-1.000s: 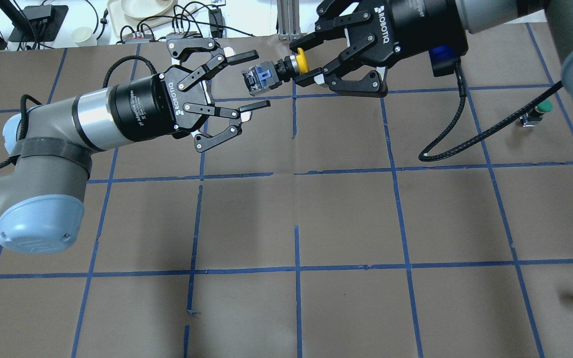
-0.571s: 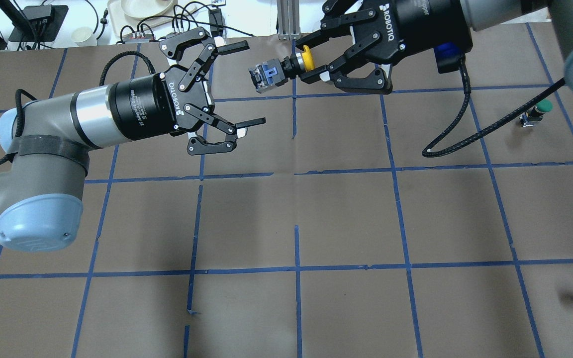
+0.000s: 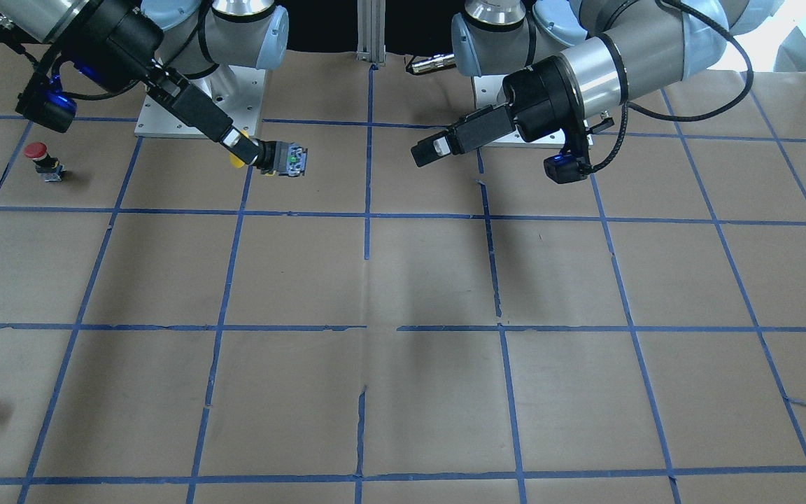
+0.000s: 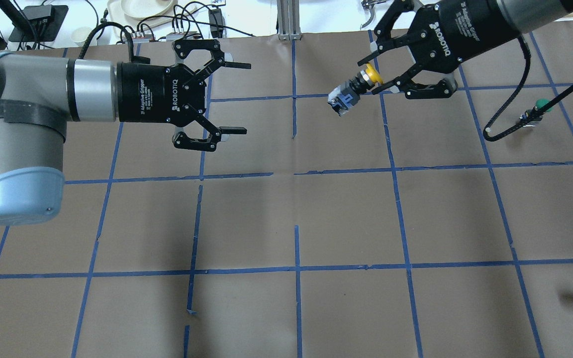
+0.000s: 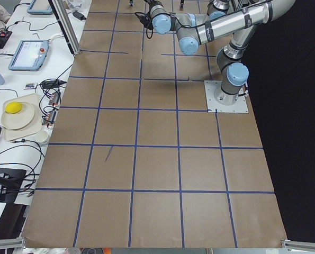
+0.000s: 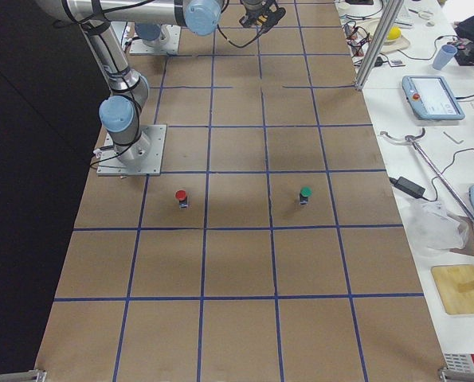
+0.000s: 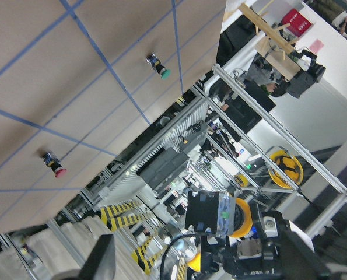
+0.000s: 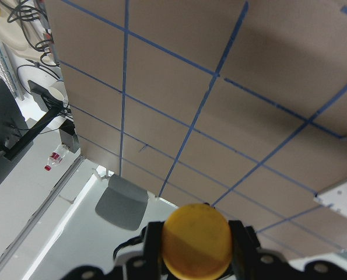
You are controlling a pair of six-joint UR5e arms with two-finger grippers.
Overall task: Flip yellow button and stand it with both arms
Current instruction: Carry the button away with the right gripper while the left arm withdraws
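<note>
My right pincer carried the yellow button rightward, away from my left pincer, which spread wider.

light bright, even | shadows soft, diffuse on table | focus mostly sharp

A tilted brown table with blue grid lines fills the upper left. On it are a green button near the top and a red button at lower left. The yellow button shows at bottom centre, between the fingers of the right gripper.
</note>
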